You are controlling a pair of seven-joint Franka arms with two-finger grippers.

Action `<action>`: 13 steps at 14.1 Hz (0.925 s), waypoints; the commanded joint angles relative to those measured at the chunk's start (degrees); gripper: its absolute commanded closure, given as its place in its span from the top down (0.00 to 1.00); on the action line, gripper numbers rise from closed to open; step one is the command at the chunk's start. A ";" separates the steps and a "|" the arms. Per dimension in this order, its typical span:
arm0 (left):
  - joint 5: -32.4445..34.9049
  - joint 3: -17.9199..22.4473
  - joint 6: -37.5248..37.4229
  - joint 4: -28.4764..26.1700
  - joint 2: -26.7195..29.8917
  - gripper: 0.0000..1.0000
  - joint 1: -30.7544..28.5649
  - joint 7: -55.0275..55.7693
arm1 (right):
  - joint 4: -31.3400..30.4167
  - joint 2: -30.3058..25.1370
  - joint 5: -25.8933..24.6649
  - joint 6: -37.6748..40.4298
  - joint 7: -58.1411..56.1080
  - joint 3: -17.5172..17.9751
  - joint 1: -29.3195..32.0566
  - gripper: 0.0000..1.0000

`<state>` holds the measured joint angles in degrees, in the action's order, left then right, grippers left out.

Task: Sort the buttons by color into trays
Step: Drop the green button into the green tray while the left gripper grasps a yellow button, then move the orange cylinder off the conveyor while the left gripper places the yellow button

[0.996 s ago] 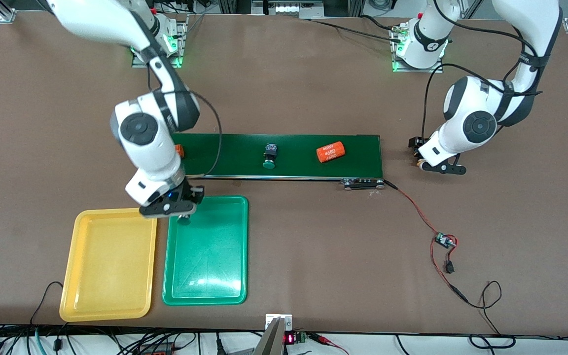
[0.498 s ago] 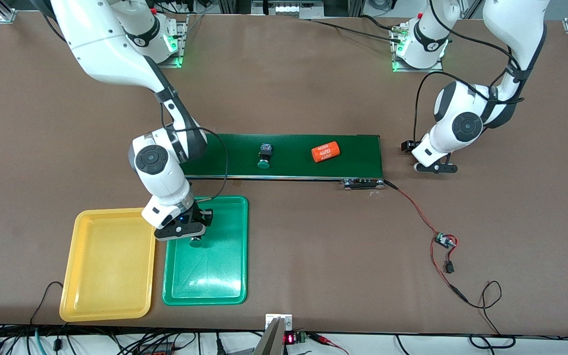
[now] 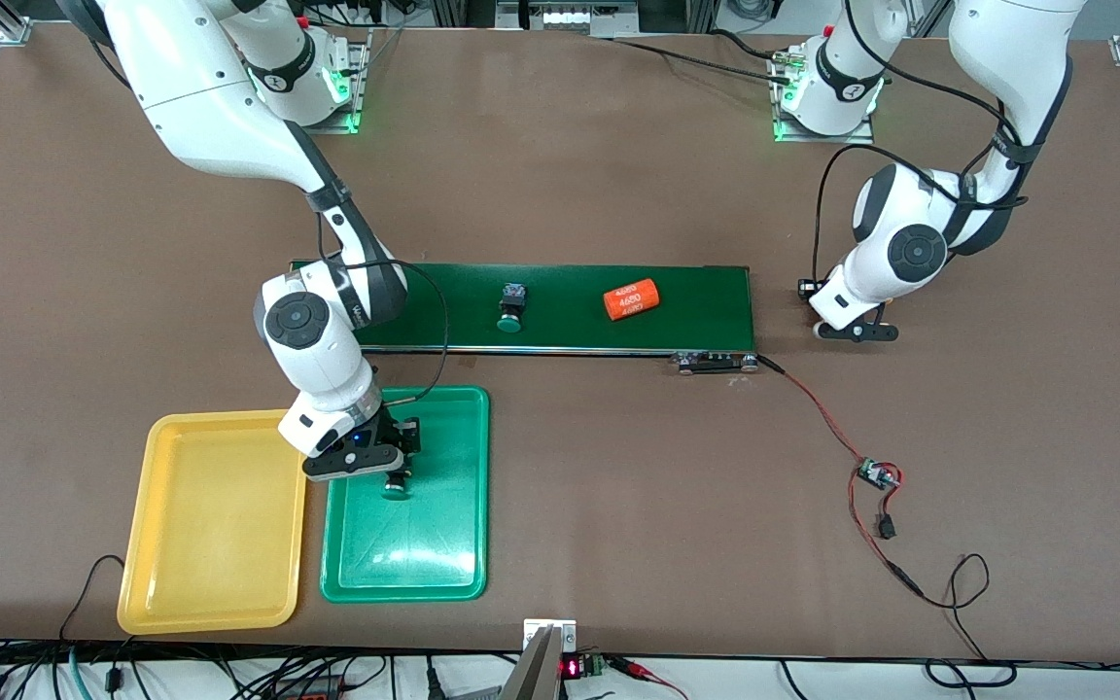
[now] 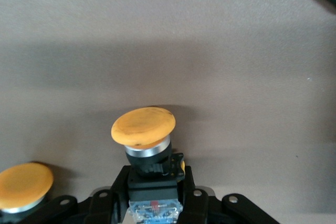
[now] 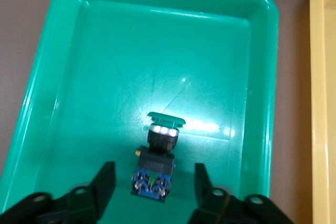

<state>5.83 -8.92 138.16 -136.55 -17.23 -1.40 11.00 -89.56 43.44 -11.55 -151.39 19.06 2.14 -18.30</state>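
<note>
A green button [image 5: 160,140] lies on its side in the green tray [image 3: 404,583], and my right gripper [image 3: 383,469] stands open just over it, its fingers [image 5: 105,177] apart from it on either side. My left gripper [image 3: 850,329] is low at the table, off the conveyor's end at the left arm's end, shut on the black body of a yellow-orange button [image 4: 143,125]. Beside it stands a second yellow-orange button [image 4: 23,179]. Another green button [image 3: 509,306] lies on the belt. The yellow tray [image 3: 215,520] holds nothing.
A long dark green conveyor belt [image 3: 560,335] crosses the middle of the table and carries an orange cylinder with white print [image 3: 630,299]. A red-and-black cable with a small circuit board [image 3: 876,474] trails from the belt's end toward the front camera.
My right gripper sank into the green tray and opened, leaving the green button there. My left gripper came down and shut on the yellow-orange button. The belt's items drifted toward the right arm's end.
</note>
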 commanded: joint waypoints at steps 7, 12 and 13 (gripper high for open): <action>-12.31 -9.00 -23.47 16.75 4.58 0.21 1.84 1.91 | -5.18 -7.47 -0.58 11.26 0.71 0.76 0.54 1.00; -16.99 -12.26 -12.85 16.85 -0.51 0.25 6.84 6.38 | -6.68 -16.79 2.56 31.91 2.20 2.42 0.10 1.00; -16.99 -12.35 -11.53 16.58 -1.30 0.26 6.94 6.84 | -8.60 -18.90 5.02 32.73 2.21 2.52 0.10 1.00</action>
<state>-10.11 -21.28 124.11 -120.47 -15.83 4.60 16.36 -93.46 29.43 -9.41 -121.10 20.19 3.82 -18.29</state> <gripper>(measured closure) 0.581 0.000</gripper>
